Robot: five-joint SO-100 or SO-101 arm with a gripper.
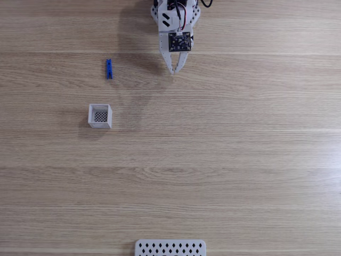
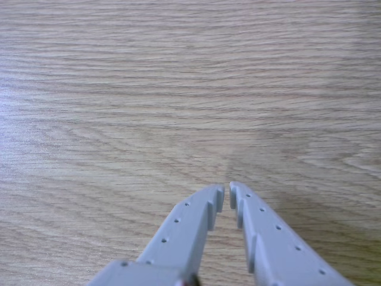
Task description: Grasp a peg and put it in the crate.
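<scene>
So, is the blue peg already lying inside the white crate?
No, in the fixed view the peg lies on the bare table above the crate, apart from it.

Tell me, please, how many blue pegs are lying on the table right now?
1. The peg lies on the wooden table in the fixed view, above the crate and left of the tool. Nothing seems to hide another.

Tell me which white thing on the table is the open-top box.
The crate, left of centre below the blue peg; the other white thing, the perforated plate, lies flat at the bottom edge.
</scene>
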